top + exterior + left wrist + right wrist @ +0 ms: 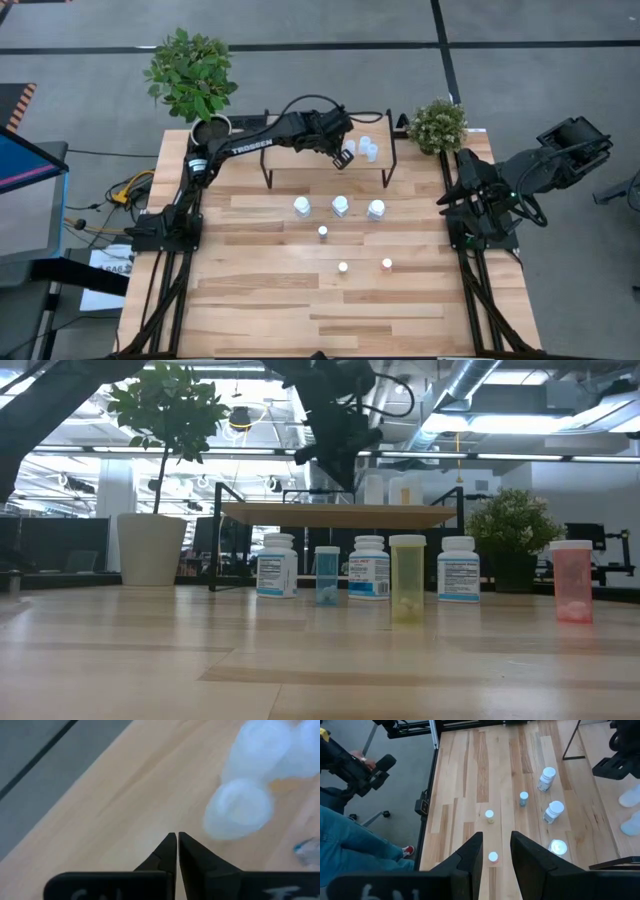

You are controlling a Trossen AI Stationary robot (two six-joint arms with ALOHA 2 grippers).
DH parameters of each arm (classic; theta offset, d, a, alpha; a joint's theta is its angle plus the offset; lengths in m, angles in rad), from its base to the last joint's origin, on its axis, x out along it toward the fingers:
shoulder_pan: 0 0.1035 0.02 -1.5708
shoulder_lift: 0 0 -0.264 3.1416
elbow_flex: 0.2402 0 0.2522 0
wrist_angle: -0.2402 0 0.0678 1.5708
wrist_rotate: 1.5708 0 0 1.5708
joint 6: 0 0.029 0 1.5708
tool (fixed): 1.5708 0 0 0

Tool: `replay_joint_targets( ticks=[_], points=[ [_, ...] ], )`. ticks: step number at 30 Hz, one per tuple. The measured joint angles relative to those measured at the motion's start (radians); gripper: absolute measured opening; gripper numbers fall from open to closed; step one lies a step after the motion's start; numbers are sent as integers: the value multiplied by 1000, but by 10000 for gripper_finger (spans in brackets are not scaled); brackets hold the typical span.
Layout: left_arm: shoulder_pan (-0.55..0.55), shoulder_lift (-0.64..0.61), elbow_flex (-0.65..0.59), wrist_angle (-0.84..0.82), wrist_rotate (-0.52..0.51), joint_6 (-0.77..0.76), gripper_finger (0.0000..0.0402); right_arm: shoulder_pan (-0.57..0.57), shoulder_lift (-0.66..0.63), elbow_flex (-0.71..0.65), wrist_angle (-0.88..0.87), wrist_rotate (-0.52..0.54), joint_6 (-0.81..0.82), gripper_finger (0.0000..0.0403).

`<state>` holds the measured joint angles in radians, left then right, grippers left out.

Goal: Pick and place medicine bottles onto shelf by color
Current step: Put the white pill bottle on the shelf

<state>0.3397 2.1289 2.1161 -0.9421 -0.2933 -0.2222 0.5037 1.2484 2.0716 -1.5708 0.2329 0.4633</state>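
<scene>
1. Bottles number nine in all. In the high view, three white bottles stand in a row at the frame's centre, on the table just below the shelf.
2. Three small tinted bottles sit lower in the frame: a bluish one under the white row, a yellow one below it, and a pink one to its right, all well apart from each other.
3. Three pale bottles are bunched on the shelf's right half, upper centre of the frame, close together.
4. Two plants stand at the table's far corners, the bigger at upper left of the high view, the smaller at upper right.
5. Left arm stretches from its base at centre left diagonally up and right over the shelf; its left gripper hangs just left of the pale cluster. In the left wrist view the fingers are pressed together with nothing between them, over bare shelf board beside the pale bottles.
6. Right arm is folded up at the right edge of the table, away from every bottle. The right gripper has its jaws spread and empty, looking across the table.
7. A person's jeans-clad leg shows at the left of the right wrist view, off the table.
</scene>
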Motion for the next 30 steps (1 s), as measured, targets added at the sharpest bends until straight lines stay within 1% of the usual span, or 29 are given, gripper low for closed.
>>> replay_joint_targets(
  ticks=[3,6,12,16,21,25,30],
  points=[
    [-1,-1,-22,53,5,-1,1,0,0,0,0,0,0,122],
    [0,0,-22,78,45,-1,1,0,0,0,0,0,0,122],
    [-2,0,-22,89,66,-1,0,0,0,0,0,0,0,122],
    [-3,0,-22,89,116,-7,0,0,0,0,0,0,0,122],
    [-10,0,-22,113,115,-8,0,0,0,0,0,0,0,122],
    [-10,0,-22,139,160,-10,0,0,0,0,0,0,0,122],
    [-16,0,-22,150,158,-11,0,0,0,0,0,0,0,122]
  ],
)
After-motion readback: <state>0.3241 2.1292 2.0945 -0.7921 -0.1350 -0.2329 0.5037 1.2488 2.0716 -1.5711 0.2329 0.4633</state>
